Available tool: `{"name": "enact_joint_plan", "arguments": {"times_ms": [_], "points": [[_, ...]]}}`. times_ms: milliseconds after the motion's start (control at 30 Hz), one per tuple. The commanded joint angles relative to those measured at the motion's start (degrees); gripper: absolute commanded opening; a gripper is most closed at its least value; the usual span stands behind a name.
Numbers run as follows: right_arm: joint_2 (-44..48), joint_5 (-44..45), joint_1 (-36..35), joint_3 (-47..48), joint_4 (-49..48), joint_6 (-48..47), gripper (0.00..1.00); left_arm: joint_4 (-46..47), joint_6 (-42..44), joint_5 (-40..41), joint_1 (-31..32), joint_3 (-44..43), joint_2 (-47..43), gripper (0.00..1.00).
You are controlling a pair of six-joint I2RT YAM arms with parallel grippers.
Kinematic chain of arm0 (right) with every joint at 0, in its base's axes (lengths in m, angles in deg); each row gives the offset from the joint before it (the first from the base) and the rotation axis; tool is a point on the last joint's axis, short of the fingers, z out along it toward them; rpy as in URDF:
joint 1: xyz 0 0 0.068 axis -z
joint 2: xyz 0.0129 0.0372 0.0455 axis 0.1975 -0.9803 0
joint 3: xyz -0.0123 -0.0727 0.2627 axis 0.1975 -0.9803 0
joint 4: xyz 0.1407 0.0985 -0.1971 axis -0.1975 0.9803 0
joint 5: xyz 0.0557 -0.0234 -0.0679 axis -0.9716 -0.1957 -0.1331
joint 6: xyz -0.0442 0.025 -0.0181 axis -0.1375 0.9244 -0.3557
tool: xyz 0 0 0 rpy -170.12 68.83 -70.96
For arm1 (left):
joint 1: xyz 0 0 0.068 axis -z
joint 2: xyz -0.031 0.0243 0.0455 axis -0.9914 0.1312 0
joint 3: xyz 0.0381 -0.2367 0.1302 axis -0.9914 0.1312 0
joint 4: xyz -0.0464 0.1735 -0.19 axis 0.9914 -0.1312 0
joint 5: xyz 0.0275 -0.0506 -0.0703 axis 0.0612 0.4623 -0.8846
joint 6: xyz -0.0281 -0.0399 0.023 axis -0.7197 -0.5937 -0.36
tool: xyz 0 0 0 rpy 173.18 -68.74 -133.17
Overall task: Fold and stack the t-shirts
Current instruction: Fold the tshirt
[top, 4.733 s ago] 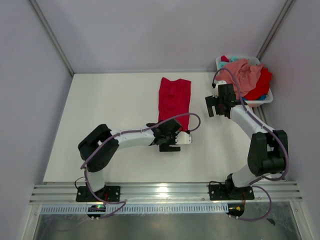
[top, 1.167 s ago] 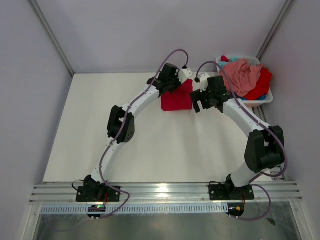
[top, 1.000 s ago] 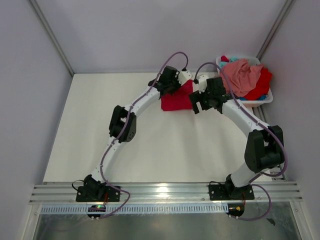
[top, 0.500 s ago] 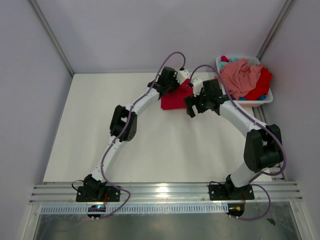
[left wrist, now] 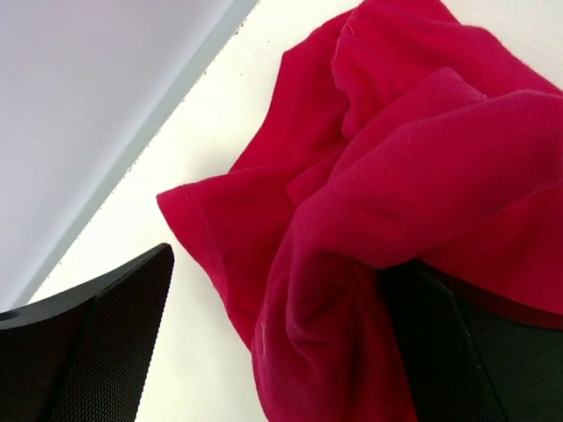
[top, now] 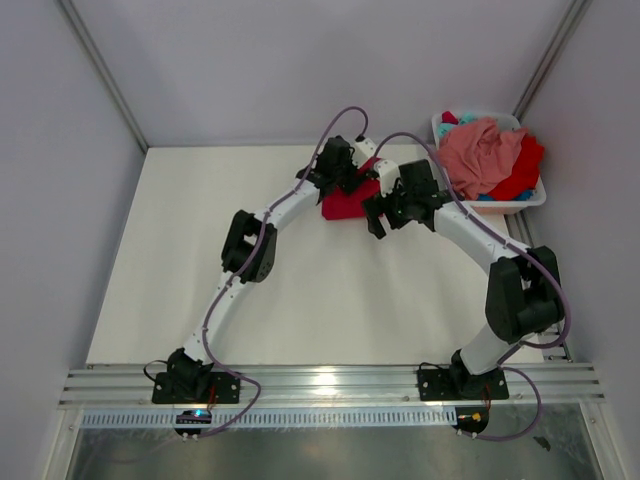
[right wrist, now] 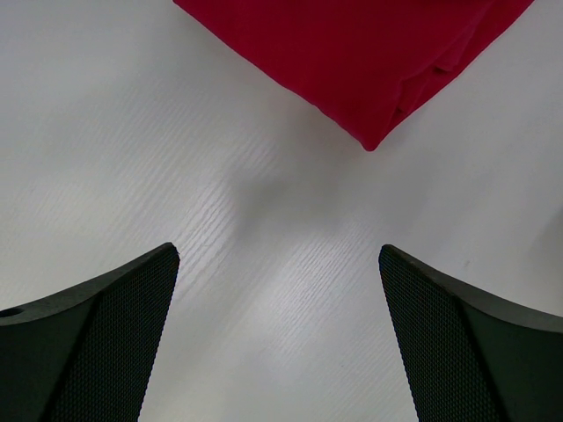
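left arm [top: 235,250] reaches from the near-left base out to the far middle of the table [top: 180,250], left gripper [top: 345,172] parked over the far edge of the red t-shirt [top: 345,207]
left wrist view: jaws wide apart, not clamping anything; cloth is bunched and rumpled between them, one fold draped across the right-hand finger [left wrist: 501,352], left-hand finger [left wrist: 88,352] clear of it over bare table; one hem corner sticks out toward the wall edge
red t-shirt is a small folded wad at far centre of the table, left of the basket [top: 520,206] and apart from it
right gripper [top: 378,212] is just beside the shirt's near-right corner, hovering above the tabletop; right wrist view: jaws wide apart, only white table between them, folded corner of the shirt points toward the gap, layered edges showing on its right side
basket sits at the far-right corner of the table, heaped: salmon pink t-shirt [top: 485,148] on top, second red t-shirt [top: 527,165] under it on the right, bit of teal cloth [top: 468,119] at the far rim; can't tell how many pieces are in there
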Motion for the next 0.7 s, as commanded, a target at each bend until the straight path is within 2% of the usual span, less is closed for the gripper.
{"name": "enact_joint_plan", "arguments": {"times_ms": [0,133,667], "points": [[-0.46,-1.76,-0.44,0.4,-2.48,-0.56,0.99,4.82,-0.05,1.53,-0.36,1.38,-3.71,0.99],[0.33,-2.12,-0.53,-0.66,-3.09,-0.65,0.99,6.05,3.02,3.19,-0.36,1.2,-4.15,0.99],[-0.55,-2.47,-0.53,-2.15,-4.32,-0.03,0.99,13.42,4.7,8.65,-0.36,-1.79,-4.5,0.99]]}}
